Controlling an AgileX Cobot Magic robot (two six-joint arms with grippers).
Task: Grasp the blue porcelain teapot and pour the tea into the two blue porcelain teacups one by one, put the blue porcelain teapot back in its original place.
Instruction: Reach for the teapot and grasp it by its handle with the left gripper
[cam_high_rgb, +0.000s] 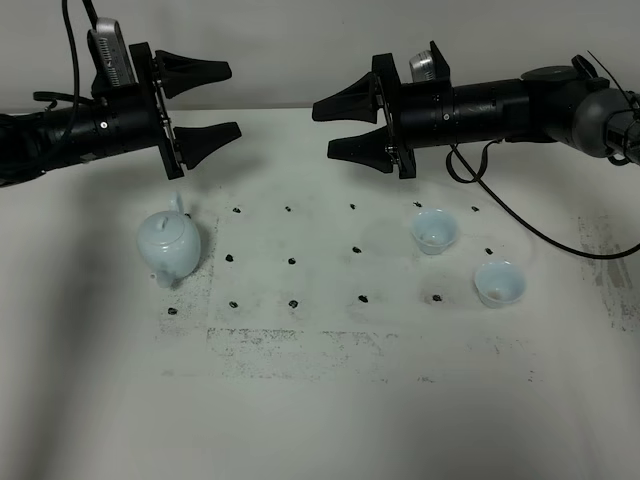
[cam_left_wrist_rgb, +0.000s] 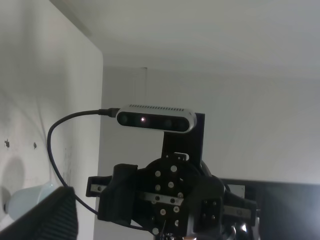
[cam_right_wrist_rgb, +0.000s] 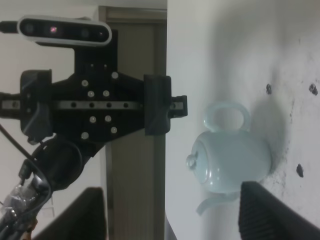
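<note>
The blue porcelain teapot (cam_high_rgb: 168, 243) stands upright on the white table at the left, lid on, loop handle toward the back and spout toward the front. The right wrist view also shows the teapot (cam_right_wrist_rgb: 230, 160). Two blue porcelain teacups sit at the right, one (cam_high_rgb: 434, 231) farther back and one (cam_high_rgb: 500, 283) nearer the front. My left gripper (cam_high_rgb: 236, 99) hovers open and empty above and behind the teapot, pointing right. My right gripper (cam_high_rgb: 322, 130) hangs open and empty over the table's middle, pointing left, well left of the cups.
Black dot marks form a grid on the table (cam_high_rgb: 320, 400) between teapot and cups. The right arm's black cable (cam_high_rgb: 520, 215) droops behind the cups. In the left wrist view one left finger (cam_left_wrist_rgb: 42, 217) shows, with the right arm's camera mount (cam_left_wrist_rgb: 170, 195) facing it.
</note>
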